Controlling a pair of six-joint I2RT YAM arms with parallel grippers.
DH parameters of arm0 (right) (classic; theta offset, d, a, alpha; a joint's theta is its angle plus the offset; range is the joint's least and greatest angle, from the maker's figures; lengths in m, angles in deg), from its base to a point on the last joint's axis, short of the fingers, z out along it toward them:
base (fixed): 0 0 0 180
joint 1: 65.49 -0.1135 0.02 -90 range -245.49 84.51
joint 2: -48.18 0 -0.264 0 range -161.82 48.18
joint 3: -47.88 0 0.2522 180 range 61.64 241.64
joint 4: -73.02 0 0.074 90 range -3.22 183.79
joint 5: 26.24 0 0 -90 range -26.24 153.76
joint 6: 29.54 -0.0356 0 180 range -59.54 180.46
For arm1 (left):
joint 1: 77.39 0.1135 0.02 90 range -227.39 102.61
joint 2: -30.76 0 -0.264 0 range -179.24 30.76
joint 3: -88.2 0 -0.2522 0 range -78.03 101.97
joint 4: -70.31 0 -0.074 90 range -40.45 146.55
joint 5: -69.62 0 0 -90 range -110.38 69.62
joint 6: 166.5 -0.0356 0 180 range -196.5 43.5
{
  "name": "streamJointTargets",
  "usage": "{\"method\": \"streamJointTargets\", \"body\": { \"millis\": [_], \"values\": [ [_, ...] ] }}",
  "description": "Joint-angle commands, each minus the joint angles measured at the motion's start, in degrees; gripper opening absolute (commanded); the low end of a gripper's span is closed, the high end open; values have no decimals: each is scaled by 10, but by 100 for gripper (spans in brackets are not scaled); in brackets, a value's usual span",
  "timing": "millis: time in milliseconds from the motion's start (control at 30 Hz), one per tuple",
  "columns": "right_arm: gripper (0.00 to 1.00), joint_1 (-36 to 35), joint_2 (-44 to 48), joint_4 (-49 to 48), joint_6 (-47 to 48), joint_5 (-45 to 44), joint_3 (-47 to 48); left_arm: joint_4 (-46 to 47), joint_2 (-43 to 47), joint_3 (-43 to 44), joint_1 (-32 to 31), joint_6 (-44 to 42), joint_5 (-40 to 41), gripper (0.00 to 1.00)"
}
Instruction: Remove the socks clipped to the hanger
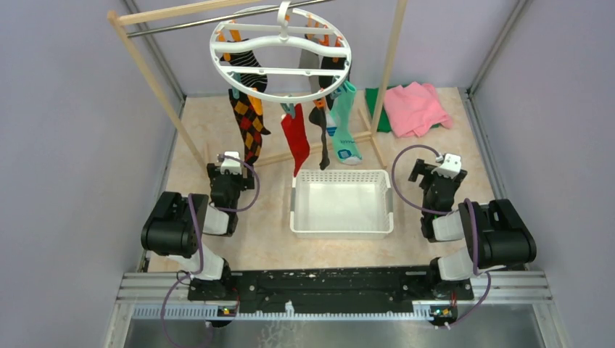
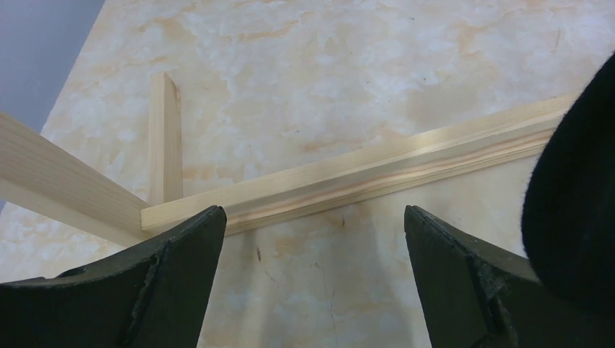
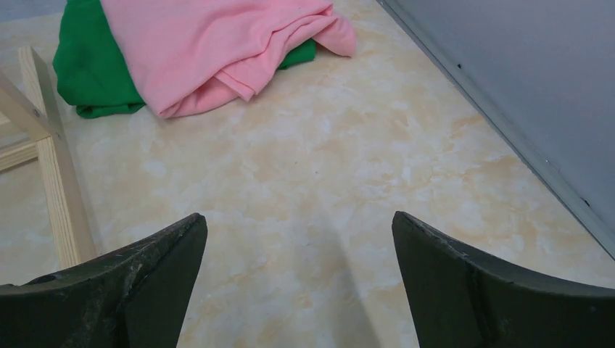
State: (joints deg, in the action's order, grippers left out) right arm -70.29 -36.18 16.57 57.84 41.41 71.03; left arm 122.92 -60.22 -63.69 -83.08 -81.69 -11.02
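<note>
**Q:** How far along is the removal?

**A:** By your overhead view, it has not started. The hanger (image 1: 213, 45) hangs by its hook from the rack (image 1: 149, 78). Several socks dangle from its clips, among them a striped sock (image 1: 251, 74), argyle sock (image 1: 249, 123), red sock (image 1: 296, 139), black sock (image 1: 320, 134) and teal sock (image 1: 347, 125). None lies in the white basket (image 1: 294, 210) below, so all of them are left for you to unclip.

**Q:** And the claws?

**A:** Both are released and hold nothing. The left gripper (image 2: 313, 217) has its jaws spread wide over the rack's floor rail, touching nothing you can see. The right gripper (image 3: 299, 221) is equally spread above bare tabletop, near the pink cloth (image 3: 217, 43) and well apart from the socks.
</note>
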Motion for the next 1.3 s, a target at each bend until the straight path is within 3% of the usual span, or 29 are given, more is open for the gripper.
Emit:
{"method": "streamJointTargets", "body": {
  "millis": [0, 333, 400, 567, 633, 767, 900, 967, 1100, 1267],
  "values": [
    [99, 3, 6, -17, -3, 6, 4, 31, 7, 9, 3, 12, -16, 99],
    [99, 4, 39, -10, -8, 1, -11, 32, 20, 8, 6, 20, 1, 99],
    [99, -15, 88, 18, 4, -37, -17, -82, 59, 50, 8, 16, 10, 99],
    [99, -20, 253, 393, -84, -48, 91, -580, 88, 273, 15, -18, -72, 99],
    [99, -20, 292, 503, -148, -31, 134, -678, 104, 317, 22, -23, -126, 99],
    [99, -17, 335, 620, -302, 66, 172, -800, 177, 332, 33, -41, -222, 99],
    [99, -21, 377, 615, -329, 234, 167, -919, 262, 355, 35, -76, -303, 99],
    [99, -70, 390, 630, -309, 233, 183, -984, 301, 376, 34, -99, -330, 99],
    [99, -273, 381, 699, -202, 43, 269, -1111, 356, 429, 35, -152, -375, 99],
    [99, -456, 333, 675, -156, -53, 342, -1189, 382, 495, 35, -156, -424, 99]
  ]
}}
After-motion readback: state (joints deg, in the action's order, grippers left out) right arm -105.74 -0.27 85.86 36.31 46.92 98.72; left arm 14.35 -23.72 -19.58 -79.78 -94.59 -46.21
